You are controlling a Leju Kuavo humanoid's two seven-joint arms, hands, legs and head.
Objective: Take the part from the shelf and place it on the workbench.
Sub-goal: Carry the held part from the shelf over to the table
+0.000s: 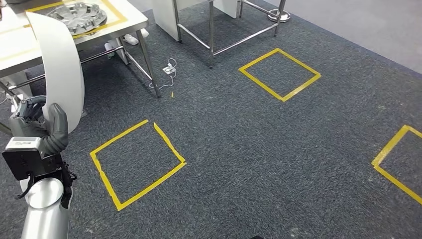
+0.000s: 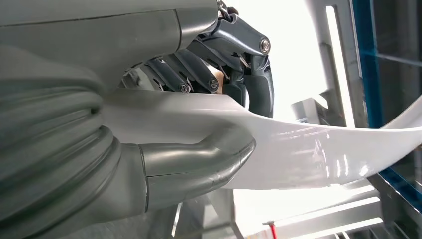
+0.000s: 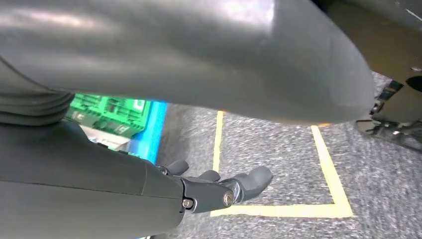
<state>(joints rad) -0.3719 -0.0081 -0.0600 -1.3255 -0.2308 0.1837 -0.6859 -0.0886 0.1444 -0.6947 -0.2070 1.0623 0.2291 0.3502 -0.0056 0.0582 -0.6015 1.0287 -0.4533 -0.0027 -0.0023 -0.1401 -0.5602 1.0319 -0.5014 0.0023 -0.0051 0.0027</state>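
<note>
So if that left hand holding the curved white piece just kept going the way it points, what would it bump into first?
Probably the white workbench. In the head view the left hand grips the curved white part, which rises toward the table's near edge, so the part would likely arrive before the fingers. Depth is hard to judge.

White part; dk grey carpet; yellow tape squares; green crate.
</note>
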